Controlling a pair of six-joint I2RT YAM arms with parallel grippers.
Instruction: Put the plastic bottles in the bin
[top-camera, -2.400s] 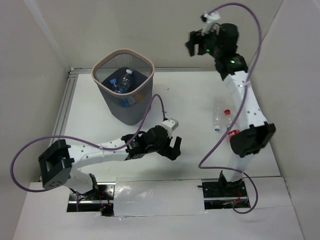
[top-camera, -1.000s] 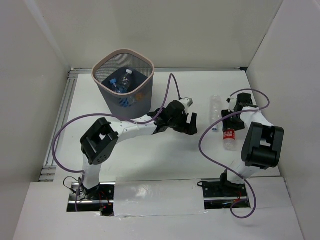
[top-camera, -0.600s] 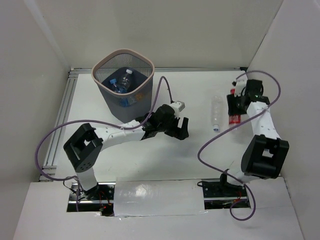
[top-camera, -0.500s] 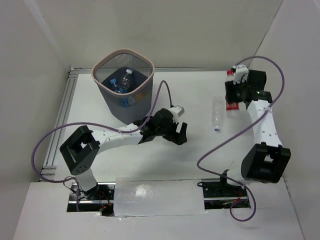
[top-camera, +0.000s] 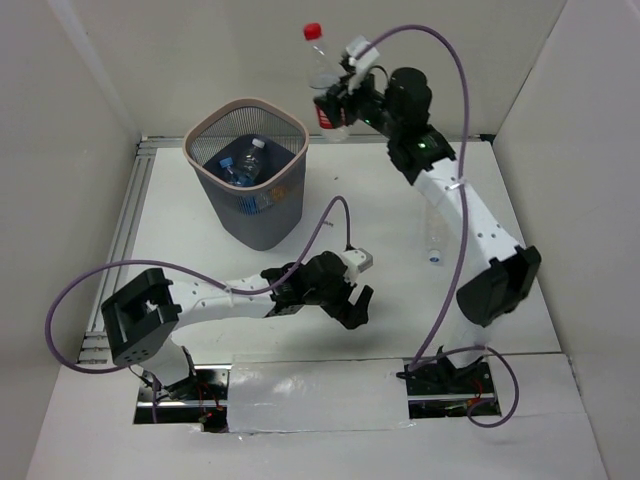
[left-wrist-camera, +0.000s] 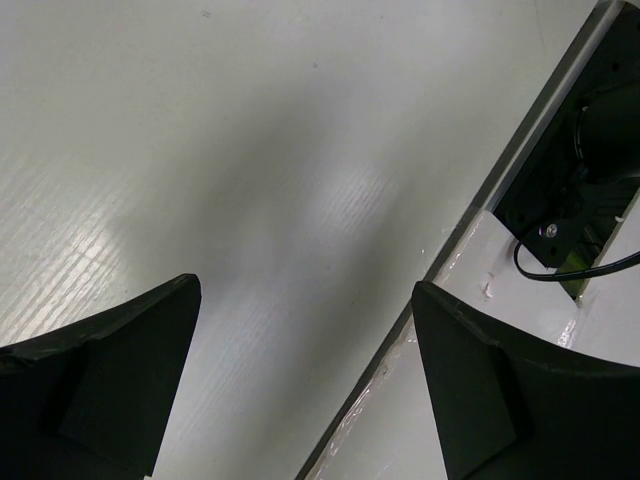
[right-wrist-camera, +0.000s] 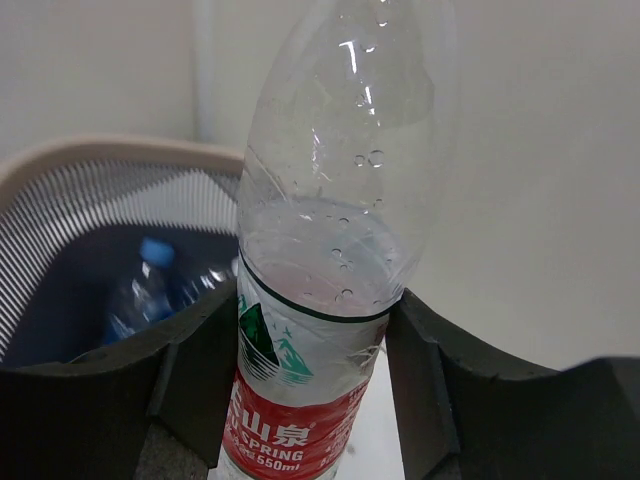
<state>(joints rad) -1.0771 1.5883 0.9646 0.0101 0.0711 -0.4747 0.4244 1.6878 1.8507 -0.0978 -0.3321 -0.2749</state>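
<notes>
Right gripper (top-camera: 335, 108) clamped around the red-label bottle (top-camera: 322, 78), black fingers (right-wrist-camera: 200, 385) pressing on both sides of the label. Bottle high in the air, nearly upright, cap on top. Close up in the right wrist view: thin clear plastic, smooth rounded shoulder, small drops on the inside, red and white label with a green mark. Behind it to the left, the bin (top-camera: 246, 102): dark mesh wall, pale rim, blue-label bottles (top-camera: 248, 163) lying inside. Only from the top camera: the red cap, and the place of the bottle, just right of the bin rim; cannot tell if over the opening. Right arm stretched far forward and to the left, forearm raised, purple cable (top-camera: 455, 70) arching over it.

Left gripper (left-wrist-camera: 303, 300) wide open, two matte black wedge-shaped fingers with only the white worktop (left-wrist-camera: 250, 150) between them. Visible in the left wrist view alone: fine parallel ribs in the worktop surface, and a black wire past its near edge. From above: left arm low and bent, reaching right across the near part of the worktop, well apart from the bin. One clear bottle (top-camera: 433, 240) lying on the worktop at the right, partly behind the right arm.
</notes>
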